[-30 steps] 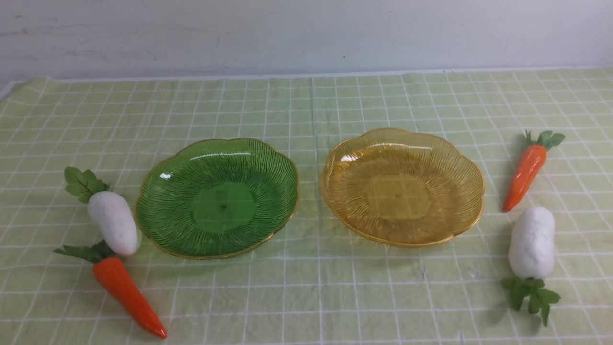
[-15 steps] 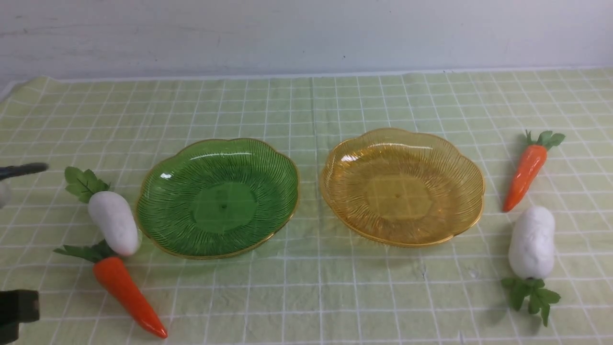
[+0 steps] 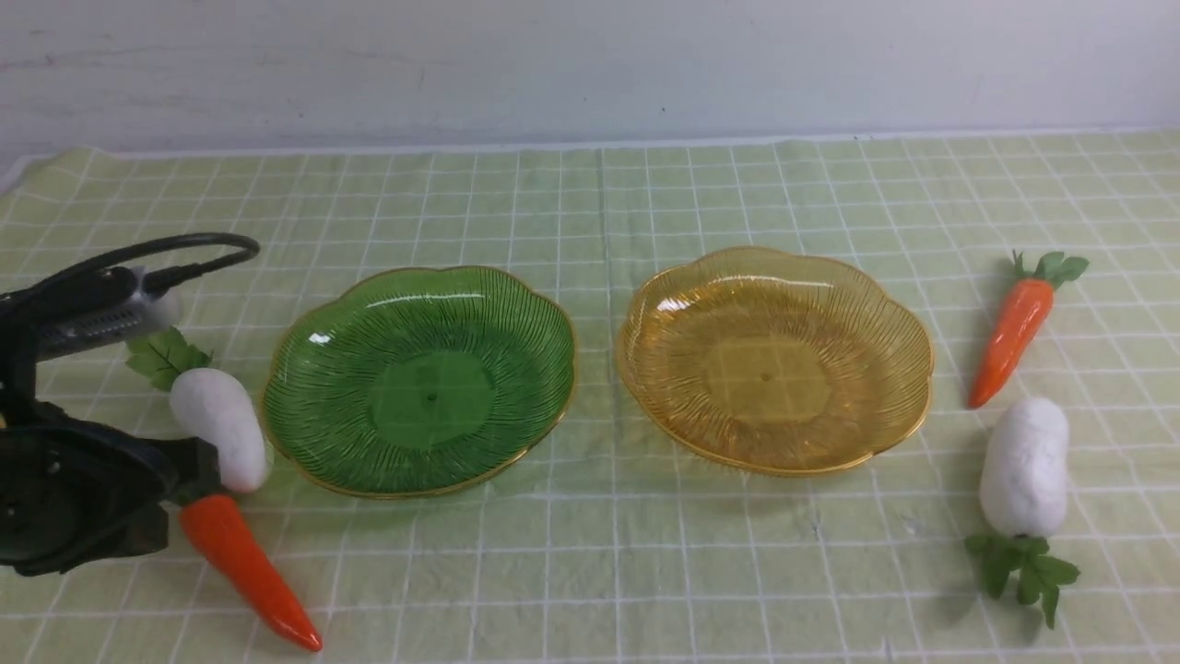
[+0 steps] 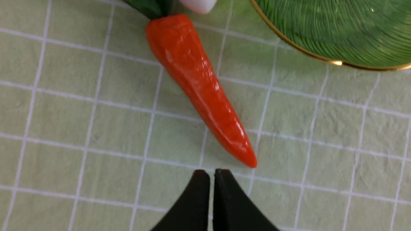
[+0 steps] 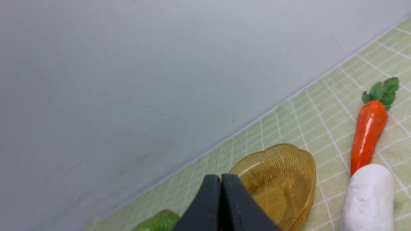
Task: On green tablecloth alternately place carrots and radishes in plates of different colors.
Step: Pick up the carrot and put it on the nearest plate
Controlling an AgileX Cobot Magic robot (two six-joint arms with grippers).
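Observation:
On the green tablecloth a green plate and an amber plate stand side by side, both holding nothing. A white radish and an orange carrot lie left of the green plate. A second carrot and radish lie right of the amber plate. My left arm hangs over the left carrot's leaves and hides them. My left gripper is shut with nothing in it, its tips well above the table. My right gripper is shut, raised outside the front view.
A pale wall runs along the back edge of the cloth. A black cable loops off my left wrist above the left radish's leaves. The cloth is slightly wrinkled near the front.
My left arm has come in from the left edge of the front view and now covers the left carrot's leafy top. The vegetables and plates have not moved.

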